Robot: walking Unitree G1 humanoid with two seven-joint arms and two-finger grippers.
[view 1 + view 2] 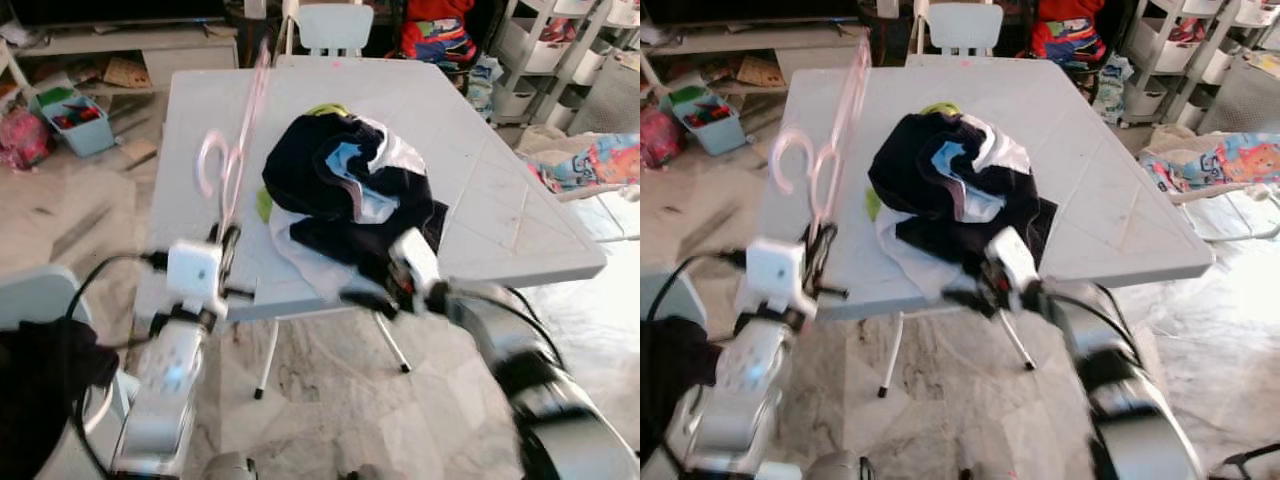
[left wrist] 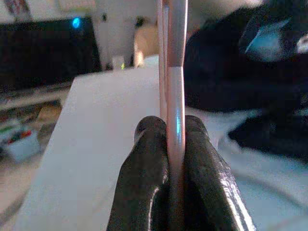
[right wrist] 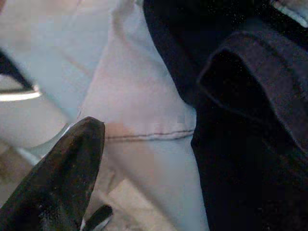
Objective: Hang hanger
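Observation:
A pale pink plastic hanger (image 1: 240, 150) stands upright over the front left part of the white table (image 1: 480, 200), hook to the left. My left gripper (image 1: 228, 245) is shut on its lower bar, and the wrist view shows the pink bar (image 2: 175, 96) pinched between both fingers (image 2: 149, 168). A heap of dark navy, white and green clothes (image 1: 345, 190) lies mid-table, reaching the front edge. My right gripper (image 1: 365, 297), blurred, is at the heap's front edge. Its one visible finger (image 3: 67, 168) sits off to the side over white cloth (image 3: 139, 110), so it looks open.
A white chair (image 1: 335, 25) stands beyond the table. A blue bin (image 1: 75, 120) and low shelf are at the far left, white shelving (image 1: 540, 50) at the far right, colourful fabric (image 1: 600, 165) beside the table. A dark garment (image 1: 40, 390) lies at my lower left.

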